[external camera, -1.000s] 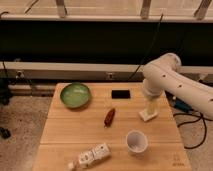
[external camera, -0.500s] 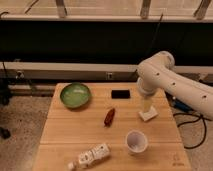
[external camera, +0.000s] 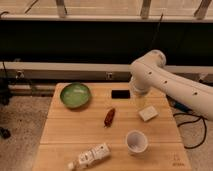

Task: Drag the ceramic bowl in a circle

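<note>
- Green glazed ceramic bowl (external camera: 75, 95) sits upright near the back left corner of the wooden table (external camera: 65, 132); nothing touches it
- Gripper (external camera: 142, 104) hangs under the white arm (external camera: 165, 82) over the right half of the table, just above and behind the white block (external camera: 148, 113); claw spread wide, holding nothing
- Change over the last second: the arm's bend has shifted a little leftward, toward the bowl's side
- Unchanged: bowl, white cup (external camera: 136, 141), reddish-brown item (external camera: 109, 117) and flat black object (external camera: 120, 94) all lie where they were
- Reading: approach phase; no contact yet, so the circle is not begun
- Gripper and bowl are well apart, with the black object lying between them near the back edge
- Next need, as judged: continue left, come down on the bowl's rim, then drag
</note>
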You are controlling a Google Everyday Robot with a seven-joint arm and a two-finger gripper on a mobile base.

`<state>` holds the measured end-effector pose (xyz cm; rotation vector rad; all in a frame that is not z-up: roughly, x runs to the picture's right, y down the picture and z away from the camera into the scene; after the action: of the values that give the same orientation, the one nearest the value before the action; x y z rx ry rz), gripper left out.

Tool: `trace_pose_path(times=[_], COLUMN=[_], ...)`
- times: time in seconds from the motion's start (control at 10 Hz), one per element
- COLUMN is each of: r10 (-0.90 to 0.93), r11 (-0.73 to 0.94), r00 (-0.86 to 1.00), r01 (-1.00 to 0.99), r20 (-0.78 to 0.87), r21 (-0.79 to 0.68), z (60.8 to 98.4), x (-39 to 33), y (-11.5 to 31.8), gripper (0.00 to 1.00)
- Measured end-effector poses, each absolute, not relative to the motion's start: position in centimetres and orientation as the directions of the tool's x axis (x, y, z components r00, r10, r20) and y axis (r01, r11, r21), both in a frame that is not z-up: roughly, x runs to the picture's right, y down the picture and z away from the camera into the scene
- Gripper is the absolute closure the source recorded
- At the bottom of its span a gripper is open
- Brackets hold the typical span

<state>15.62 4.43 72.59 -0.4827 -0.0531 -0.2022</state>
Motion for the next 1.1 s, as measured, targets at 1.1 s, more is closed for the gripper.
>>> trace_pose_path(times=[1.1], r10=[-0.231], r11=[0.862], r00=[0.96], r01=[0.276], r20=[0.156], r21=[-0.424], z=[73.7], x=[9.8], y=[3.5], gripper=[0.2])
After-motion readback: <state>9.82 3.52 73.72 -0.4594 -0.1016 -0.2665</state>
